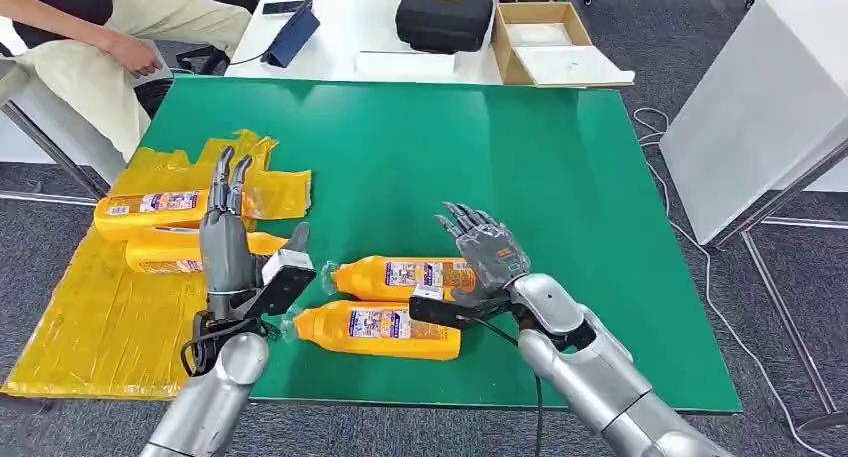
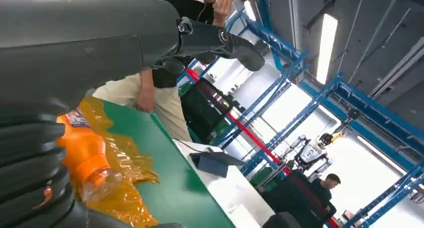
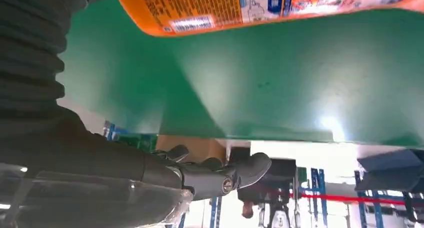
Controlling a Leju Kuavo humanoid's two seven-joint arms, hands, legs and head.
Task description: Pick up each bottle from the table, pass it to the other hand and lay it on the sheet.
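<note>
Two orange bottles [image 1: 150, 212] [image 1: 165, 250] lie side by side on the yellow sheet [image 1: 100, 317] at the table's left. Two more orange bottles [image 1: 400, 275] [image 1: 375, 329] lie on the green table [image 1: 560, 177] near its front edge. My left hand [image 1: 228, 217] hovers over the sheet bottles with straight fingers, holding nothing. My right hand [image 1: 485, 247] is open, fingers spread, just right of the farther table bottle's base. In the left wrist view an orange bottle [image 2: 85, 153] lies on the sheet below the left hand [image 2: 215, 38]. The right wrist view has a bottle [image 3: 250, 6] near the right hand [image 3: 215, 175].
A person [image 1: 120, 27] sits at the far left corner. Behind the green table a white table holds a black case [image 1: 445, 12], a cardboard box [image 1: 545, 42] and a tablet [image 1: 293, 32]. A white cabinet [image 1: 760, 97] stands to the right.
</note>
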